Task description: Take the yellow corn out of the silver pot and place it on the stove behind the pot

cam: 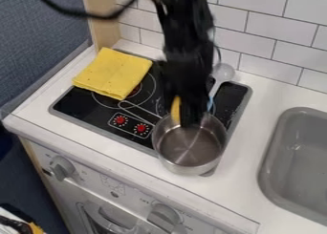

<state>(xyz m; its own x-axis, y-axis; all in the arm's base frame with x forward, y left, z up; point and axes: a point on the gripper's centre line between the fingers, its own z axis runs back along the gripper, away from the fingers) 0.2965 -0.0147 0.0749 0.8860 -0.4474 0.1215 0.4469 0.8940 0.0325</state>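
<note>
In the camera view, the black gripper (190, 122) hangs over the back rim of the metal pot (182, 168); whether it is spread, pressed together or pinching something, I cannot tell. A yellow object (176, 109) shows just beside it, at the pot's back-left rim. The pot overlaps the front edge of the black stove (83, 104), right of 2 red knobs (131, 123). White counter (246, 166) separates it from the gray sink (271, 168). The folded yellow cloth (114, 74) covers the stove's back-left corner.

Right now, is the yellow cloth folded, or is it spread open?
Folded: the yellow cloth lies as a compact, thick piece on the stove, with layers along its edge.
</note>
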